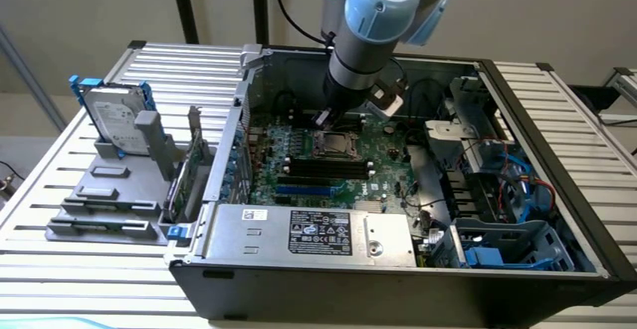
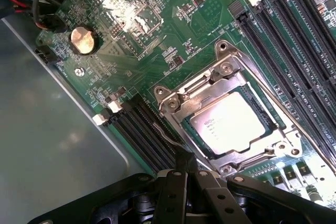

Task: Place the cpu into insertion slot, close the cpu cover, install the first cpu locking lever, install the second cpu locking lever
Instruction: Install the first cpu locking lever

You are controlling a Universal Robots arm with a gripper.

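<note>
The cpu point(image 2: 228, 124) lies flat in the insertion slot point(image 2: 266, 113), its pale metal face showing through the window of the cpu cover point(image 2: 205, 85). The cover is down over it, and the slot's dark rim frames the chip inside the window. In the exterior view the cpu point(image 1: 336, 144) sits near the middle of the green motherboard point(image 1: 298, 176), toward the far wall of the open computer case point(image 1: 398, 292).

A thin metal lever point(image 2: 168, 135) runs along one side of the cover. The tool point(image 2: 184, 162) has its fingers pressed together, and its tip is right at that lever's end. It does not pinch the lever; whether it touches it, I cannot tell. In the exterior view the tool point(image 1: 324, 120) hangs from the arm point(image 1: 363, 38) just beside the socket.

Long black memory slots point(image 2: 139, 129) flank the socket on two sides. A round coin battery point(image 2: 83, 40) sits further off on the board.

A labelled silver box point(image 1: 309, 232) lies along the near side of the case. The case rests on a slatted metal surface point(image 1: 568, 113). A hard drive point(image 1: 113, 116) stands upright in a grey holder near the surface's edge on the exterior view's left.
</note>
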